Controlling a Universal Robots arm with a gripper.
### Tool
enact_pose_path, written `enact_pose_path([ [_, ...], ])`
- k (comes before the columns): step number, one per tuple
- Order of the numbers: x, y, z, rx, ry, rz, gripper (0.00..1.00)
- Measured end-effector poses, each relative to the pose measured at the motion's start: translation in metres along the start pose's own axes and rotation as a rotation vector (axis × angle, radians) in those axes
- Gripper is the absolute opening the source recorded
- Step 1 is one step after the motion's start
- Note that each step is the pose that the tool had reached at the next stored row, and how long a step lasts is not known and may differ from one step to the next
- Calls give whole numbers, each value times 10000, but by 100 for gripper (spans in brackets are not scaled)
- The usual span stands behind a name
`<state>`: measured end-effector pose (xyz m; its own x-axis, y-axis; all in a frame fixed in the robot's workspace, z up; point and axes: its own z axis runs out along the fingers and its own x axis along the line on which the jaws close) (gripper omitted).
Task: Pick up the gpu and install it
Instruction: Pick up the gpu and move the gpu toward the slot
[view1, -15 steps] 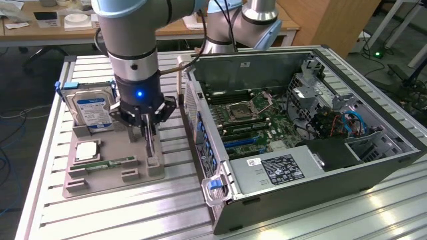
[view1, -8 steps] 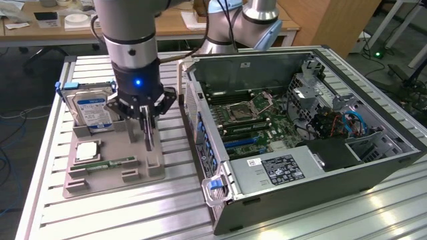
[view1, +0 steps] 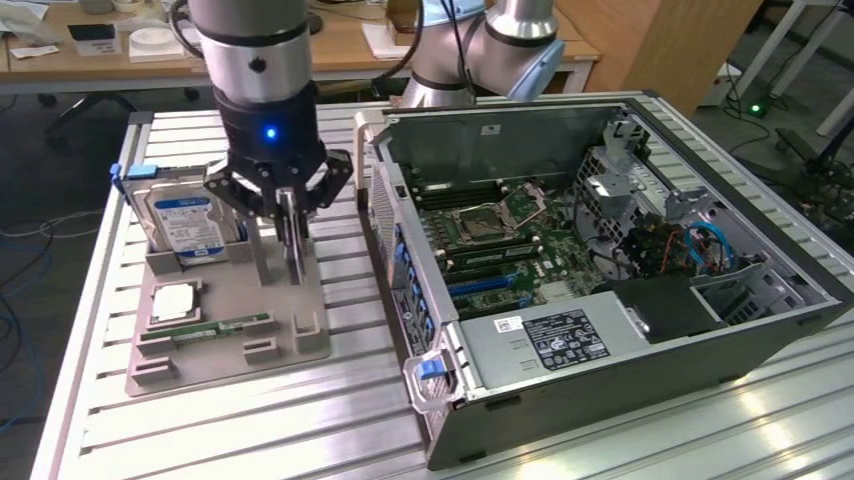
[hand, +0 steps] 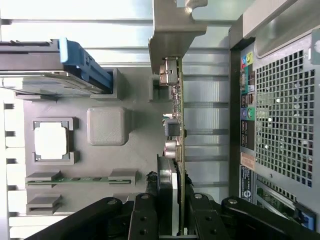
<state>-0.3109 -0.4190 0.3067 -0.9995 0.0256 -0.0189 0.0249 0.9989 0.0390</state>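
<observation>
The gripper (view1: 290, 225) has its fingers partly closed on the top edge of the gpu (view1: 295, 262), upright above the grey tray (view1: 224, 358) (beside the hard drive (view1: 184, 225))

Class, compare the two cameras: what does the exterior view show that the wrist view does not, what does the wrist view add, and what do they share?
Exterior view: the inside of the open computer case, with motherboard and power supply.
Wrist view: the case's rear panel face-on, with its coloured jacks.
Shared: the gripper closed on the upright gpu over the grey tray, plus the hard drive and memory stick.
</observation>
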Motion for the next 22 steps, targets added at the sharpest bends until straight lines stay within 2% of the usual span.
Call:
enact_pose_path([
  [22,-15,32,-823,-11,1,0,28],
])
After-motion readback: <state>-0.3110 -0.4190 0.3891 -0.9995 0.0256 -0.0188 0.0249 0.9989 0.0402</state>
